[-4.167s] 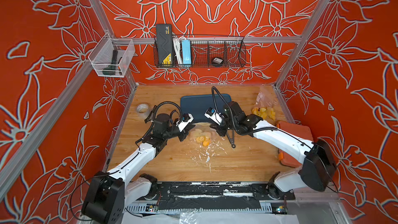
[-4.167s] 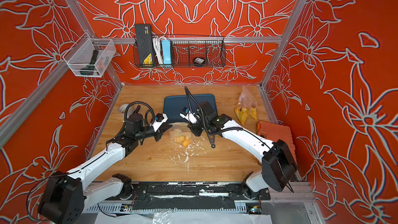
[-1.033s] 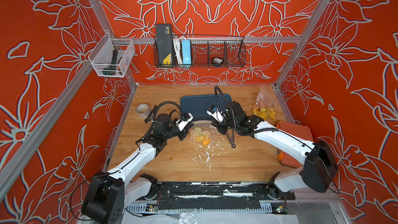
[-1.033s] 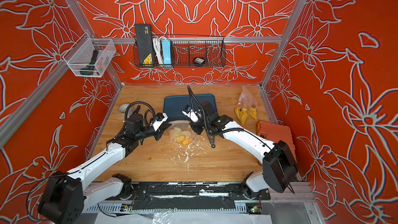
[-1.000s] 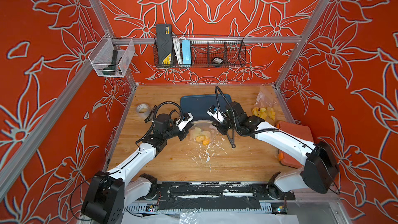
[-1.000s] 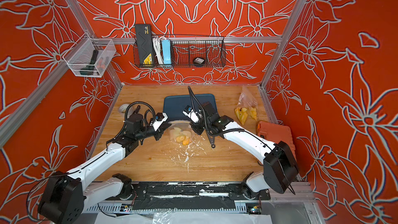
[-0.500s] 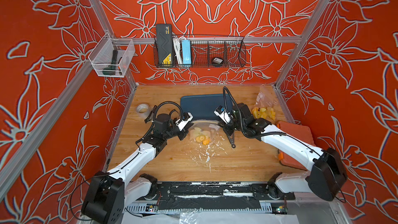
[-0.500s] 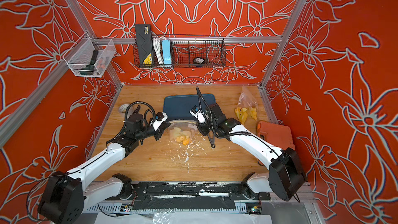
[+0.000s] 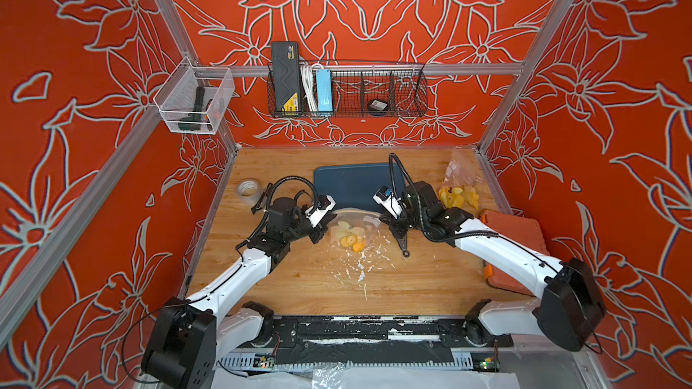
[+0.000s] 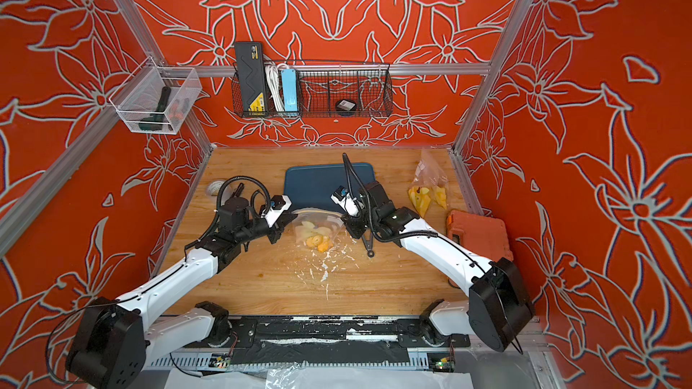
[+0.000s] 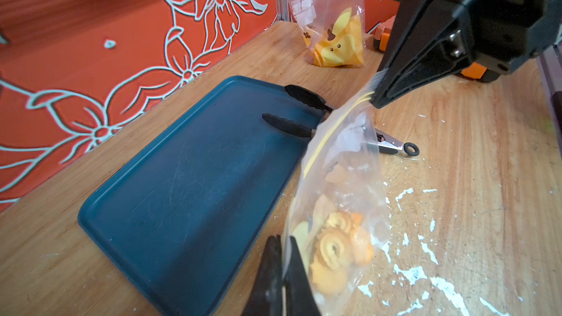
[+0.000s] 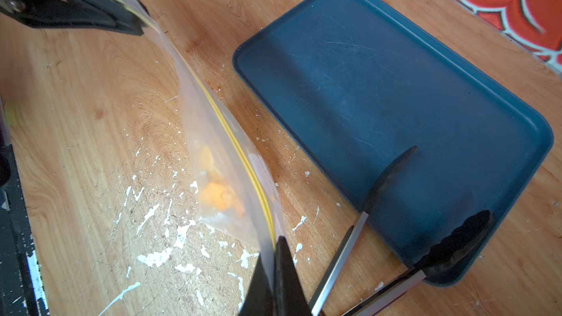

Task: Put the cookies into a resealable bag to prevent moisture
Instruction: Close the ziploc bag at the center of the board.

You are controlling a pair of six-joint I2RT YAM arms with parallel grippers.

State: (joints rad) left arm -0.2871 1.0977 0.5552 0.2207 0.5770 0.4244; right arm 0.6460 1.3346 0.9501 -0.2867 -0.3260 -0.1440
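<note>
We see a clear resealable bag [image 9: 355, 224] with a yellow zip strip, stretched between two robot arms over the middle of a wooden bench [image 9: 299, 286]. The left pincer [image 9: 324, 229] is closed on one end of the bag's top edge, and the right pincer [image 9: 387, 223] is closed on the other end. The cookies [image 9: 352, 242], orange and yellow, lie heaped inside the bag at its low part. Just behind the bag runs the near edge of a dark blue tray [image 9: 355, 181]. Black-tipped metal tongs [image 9: 402, 243] lie beside the right pincer, their tips over the tray's corner. Open wood flecked with white reaches from the bag to the bench's front edge, and red flowered walls close in on three sides. Only the top views show a tape roll [image 9: 249, 188] by the left wall. The left wrist view shows a second bag [image 11: 331, 25] with yellow cartoon prints near the back right corner; its small printed writing is too blurred to read. A black box [image 9: 285, 76] in the wall basket [image 9: 393, 95] bears a yellow label we cannot read.
</note>
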